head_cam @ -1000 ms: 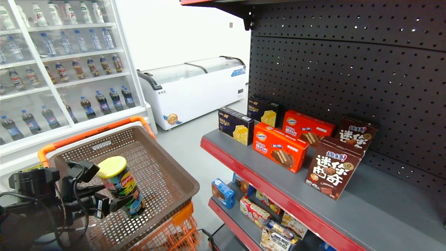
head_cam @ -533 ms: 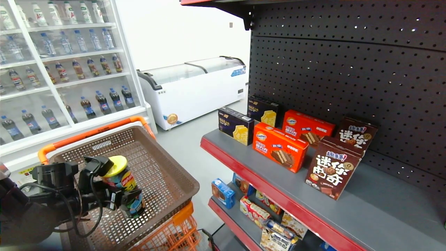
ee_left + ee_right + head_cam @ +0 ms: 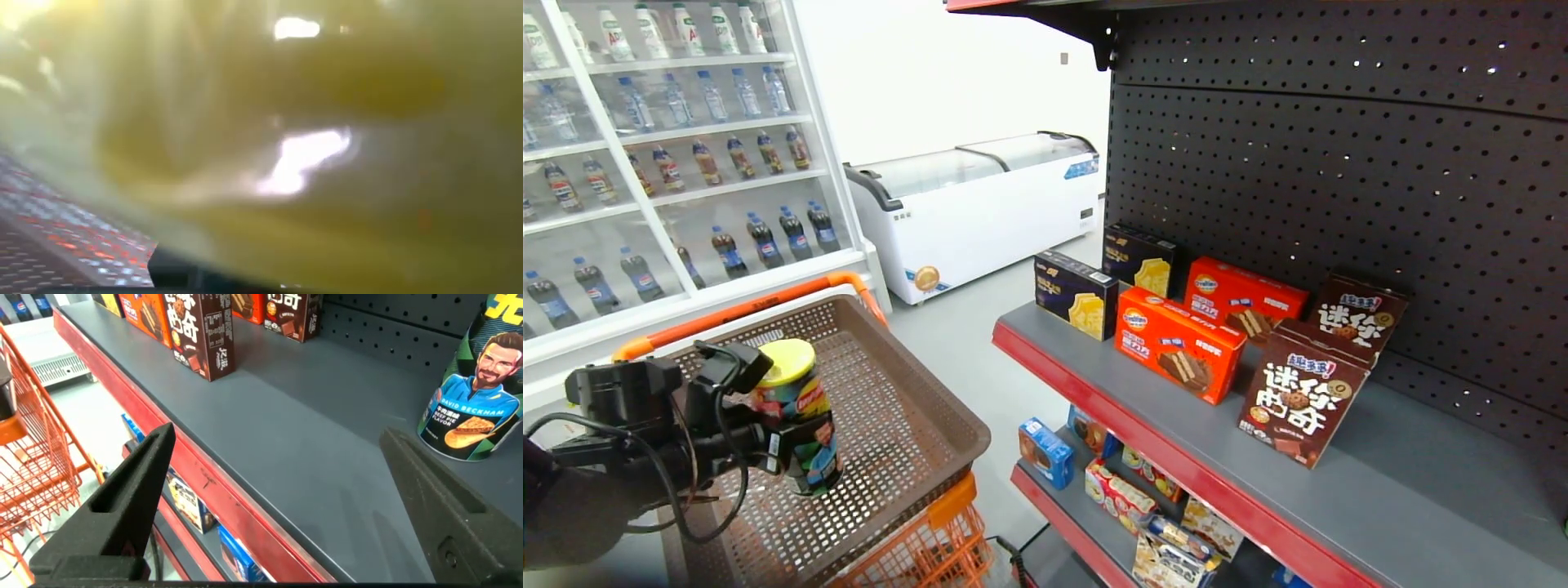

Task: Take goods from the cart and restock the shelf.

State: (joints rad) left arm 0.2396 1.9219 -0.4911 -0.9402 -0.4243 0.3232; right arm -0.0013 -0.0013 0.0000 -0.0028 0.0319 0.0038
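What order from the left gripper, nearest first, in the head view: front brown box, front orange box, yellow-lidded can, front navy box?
1. Yellow-lidded can, in the left gripper.
2. Front navy box, leftmost.
3. Front orange box, middle.
4. Front brown box, farther right.

chip can (image 3: 799, 412): yellow lid, upright, held at cart basket (image 3: 907, 384) | second can (image 3: 472, 388): upright on shelf (image 3: 310, 445)

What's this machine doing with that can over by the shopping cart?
It is restocking a store shelf. The left gripper is shut on a yellow-lidded can, holding it over the brown basket on the orange cart. The can has not yet reached the grey shelf, where snack boxes stand in rows. The right gripper hangs open above a bare stretch of that shelf, near another can standing there.
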